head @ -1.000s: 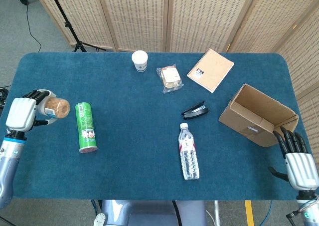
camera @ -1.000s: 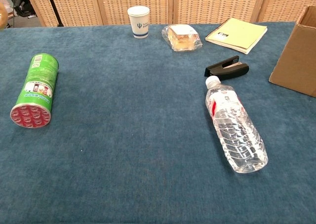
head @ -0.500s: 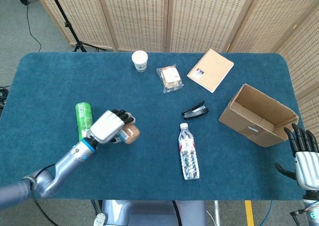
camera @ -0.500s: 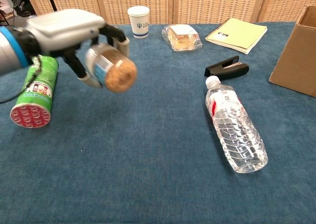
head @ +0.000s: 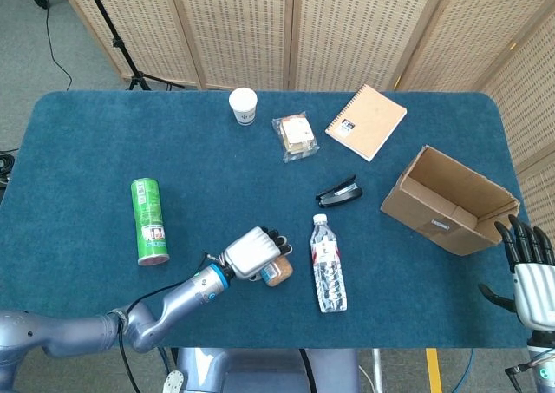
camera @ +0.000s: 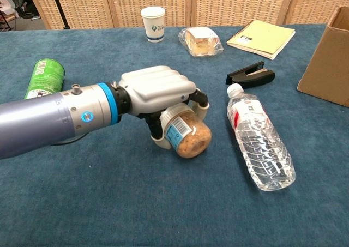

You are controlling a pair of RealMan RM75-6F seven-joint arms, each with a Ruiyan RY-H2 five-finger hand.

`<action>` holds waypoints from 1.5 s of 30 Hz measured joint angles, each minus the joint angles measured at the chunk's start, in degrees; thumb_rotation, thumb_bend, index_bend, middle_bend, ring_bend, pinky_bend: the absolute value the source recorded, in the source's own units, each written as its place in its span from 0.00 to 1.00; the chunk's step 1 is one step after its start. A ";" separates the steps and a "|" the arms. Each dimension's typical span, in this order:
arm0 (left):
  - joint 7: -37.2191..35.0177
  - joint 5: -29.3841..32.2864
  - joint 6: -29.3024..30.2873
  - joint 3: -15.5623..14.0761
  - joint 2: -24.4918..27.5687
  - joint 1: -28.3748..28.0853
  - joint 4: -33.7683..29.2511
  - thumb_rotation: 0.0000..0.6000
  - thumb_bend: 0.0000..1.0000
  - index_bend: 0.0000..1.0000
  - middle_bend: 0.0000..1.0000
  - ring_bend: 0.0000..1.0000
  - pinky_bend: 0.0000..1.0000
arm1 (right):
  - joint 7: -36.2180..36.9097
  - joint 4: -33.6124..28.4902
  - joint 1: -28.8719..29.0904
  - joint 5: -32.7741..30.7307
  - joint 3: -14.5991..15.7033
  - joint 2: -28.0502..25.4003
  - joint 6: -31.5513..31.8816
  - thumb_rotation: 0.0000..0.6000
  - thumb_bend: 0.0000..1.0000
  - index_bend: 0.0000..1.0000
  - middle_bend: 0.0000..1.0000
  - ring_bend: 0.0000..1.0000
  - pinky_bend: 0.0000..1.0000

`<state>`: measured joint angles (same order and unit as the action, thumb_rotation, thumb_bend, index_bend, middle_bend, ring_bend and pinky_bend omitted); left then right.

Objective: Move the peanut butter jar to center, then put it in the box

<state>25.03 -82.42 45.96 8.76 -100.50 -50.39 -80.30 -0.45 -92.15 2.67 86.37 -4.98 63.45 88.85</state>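
My left hand (head: 251,253) (camera: 158,91) grips the peanut butter jar (head: 277,271) (camera: 187,133), a clear jar of tan spread with a blue-and-white label, tilted on its side low over the cloth near the table's middle front. The fingers wrap over the jar's top. The cardboard box (head: 451,199) (camera: 330,59) stands open and upright at the right. My right hand (head: 528,276) hangs off the table's front right corner with fingers spread and nothing in it.
A water bottle (head: 328,265) (camera: 259,137) lies just right of the jar. A black stapler (head: 339,192) (camera: 251,74), a green can (head: 149,220) (camera: 44,77), a paper cup (head: 244,106), a wrapped sandwich (head: 297,136) and a notebook (head: 366,121) lie around the blue table (head: 87,150).
My left arm has swung from the table's left edge toward the middle front, carrying the jar and lowering it beside the water bottle. The right hand has hardly moved.
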 measured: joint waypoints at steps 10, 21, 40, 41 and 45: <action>1.76 3.13 1.08 -0.18 0.54 0.04 -4.32 1.00 0.00 0.00 0.00 0.00 0.14 | 0.44 -0.07 -0.03 -0.20 -0.03 -0.29 -0.26 1.00 0.00 0.00 0.00 0.00 0.00; -0.07 -0.92 10.71 -0.74 8.98 3.49 -9.46 1.00 0.00 0.00 0.00 0.00 0.10 | 0.20 -0.21 -0.13 0.75 0.35 -0.31 0.00 1.00 0.00 0.00 0.00 0.00 0.00; -21.25 5.79 39.35 -7.00 40.01 34.83 -15.89 1.00 0.00 0.00 0.00 0.00 0.05 | 5.06 4.86 6.01 19.56 3.25 -1.97 1.17 1.00 0.00 0.00 0.00 0.00 0.00; -22.50 6.53 39.68 -7.17 40.34 35.89 -15.67 1.00 0.00 0.00 0.00 0.00 0.05 | 4.57 4.37 6.81 20.31 3.43 -2.20 0.02 1.00 0.00 0.00 0.00 0.00 0.00; -26.93 9.88 40.14 -7.82 41.88 39.67 -15.20 1.00 0.00 0.00 0.00 0.00 0.03 | 2.43 1.08 10.25 22.89 3.86 -3.05 -4.98 1.00 0.00 0.00 0.00 0.00 0.00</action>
<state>-1.90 -72.54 86.09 0.94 -58.62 -10.71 -95.50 1.98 -91.07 12.93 109.26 -1.12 60.40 83.88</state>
